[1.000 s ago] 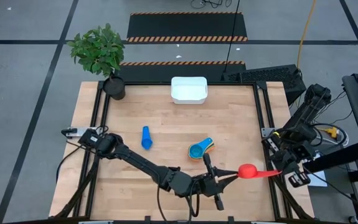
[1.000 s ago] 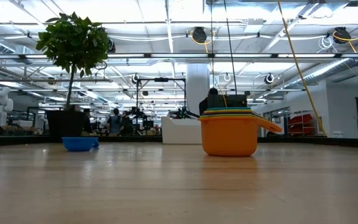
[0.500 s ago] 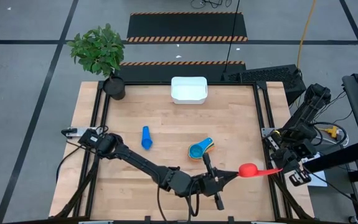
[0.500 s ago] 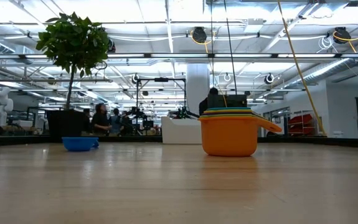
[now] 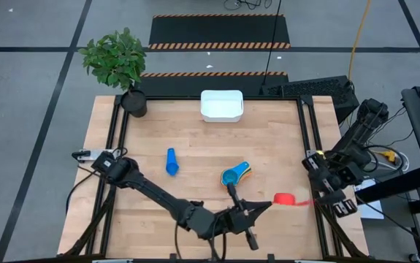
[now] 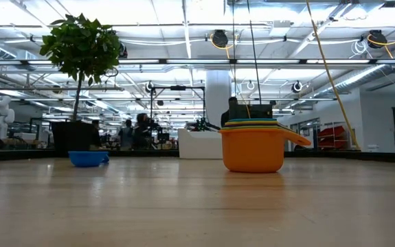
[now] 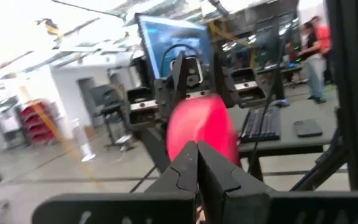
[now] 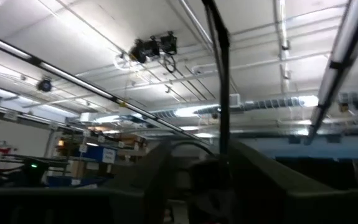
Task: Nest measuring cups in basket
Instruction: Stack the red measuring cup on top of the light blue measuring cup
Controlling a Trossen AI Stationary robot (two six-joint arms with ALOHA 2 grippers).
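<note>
The red measuring cup (image 5: 284, 199) hangs above the table's near right part, with its handle (image 5: 302, 202) pointing toward the right edge. My left gripper (image 5: 266, 205) is shut on its left side. My right gripper (image 5: 318, 196) stands open just right of the handle's end, and the left wrist view shows it behind the cup (image 7: 200, 121). A nested stack of cups (image 5: 235, 175) with an orange one at the bottom (image 6: 252, 147) stands mid-table. A blue cup (image 5: 171, 161) stands upright to the left. The white basket (image 5: 221, 104) sits at the far edge. My left gripper pinches the red cup's bowl wall (image 7: 198, 134) on the side away from the handle, between its two shut fingers. The fingers come in about level from the table's left. The cup hangs clear of the table, bowl near the fingers and handle pointing away.
A potted plant (image 5: 133, 102) stands at the far left corner. A black frame rail (image 5: 306, 146) runs along the table's right side beside my right arm. Bare wood lies between the stack and the basket.
My left gripper has drawn the red cup a little toward the table's left edge. The handle's end now stands apart from my right gripper, which held it before and has turned at the wrist and let go.
</note>
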